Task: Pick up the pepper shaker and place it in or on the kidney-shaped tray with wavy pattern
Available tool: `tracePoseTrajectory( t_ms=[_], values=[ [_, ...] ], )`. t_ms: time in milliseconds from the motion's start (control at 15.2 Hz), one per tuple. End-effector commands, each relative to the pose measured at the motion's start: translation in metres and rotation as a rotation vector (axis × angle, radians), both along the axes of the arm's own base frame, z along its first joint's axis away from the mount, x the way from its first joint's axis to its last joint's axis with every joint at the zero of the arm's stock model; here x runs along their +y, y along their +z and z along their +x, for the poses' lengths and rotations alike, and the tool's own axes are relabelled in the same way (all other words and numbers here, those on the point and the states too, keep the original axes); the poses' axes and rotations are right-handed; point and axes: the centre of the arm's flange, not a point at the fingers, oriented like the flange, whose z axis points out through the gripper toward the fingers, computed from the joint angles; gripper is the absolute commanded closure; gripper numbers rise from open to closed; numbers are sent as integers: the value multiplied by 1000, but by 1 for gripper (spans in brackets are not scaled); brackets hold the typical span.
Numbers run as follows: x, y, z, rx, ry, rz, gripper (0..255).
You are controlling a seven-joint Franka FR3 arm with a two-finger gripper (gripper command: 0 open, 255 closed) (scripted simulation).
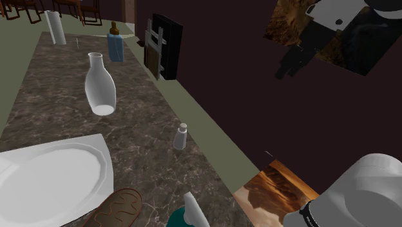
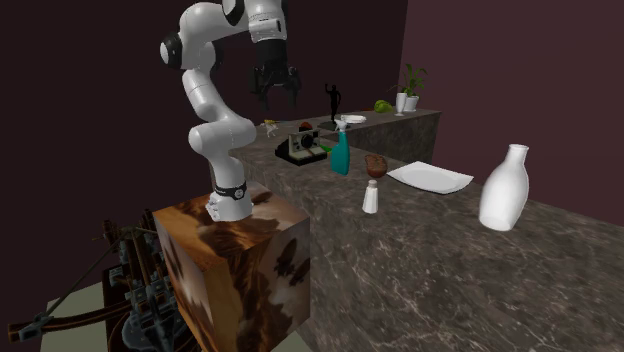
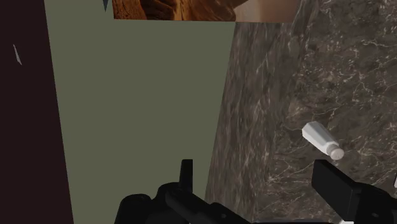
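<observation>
The pepper shaker is small and pale grey with a lighter cap, and it stands upright near the marble counter's edge. It is also in the second exterior view and the wrist view. A white plate lies on the counter toward the shoulder view's lower left, and past the shaker in the second exterior view. My gripper hangs high above the stand, open and holding nothing. From the wrist view the gripper looks down at the counter edge, with the shaker off beside its right finger.
A tall white bottle stands mid-counter. A brown kidney-shaped tray with a wavy pattern and a teal spray bottle sit near the white plate. Farther back are a blue bottle, a paper roll and a black box. Olive floor borders the counter.
</observation>
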Motion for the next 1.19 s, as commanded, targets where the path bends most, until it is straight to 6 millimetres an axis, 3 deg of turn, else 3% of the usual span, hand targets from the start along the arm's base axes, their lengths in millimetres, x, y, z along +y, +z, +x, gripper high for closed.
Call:
tracePoseTrajectory(
  t_ms=[0, 1122],
  values=[
    [0, 0, 0, 0, 0, 0, 0],
    [138, -138, 112, 127, -30, 73, 0]
  ],
)
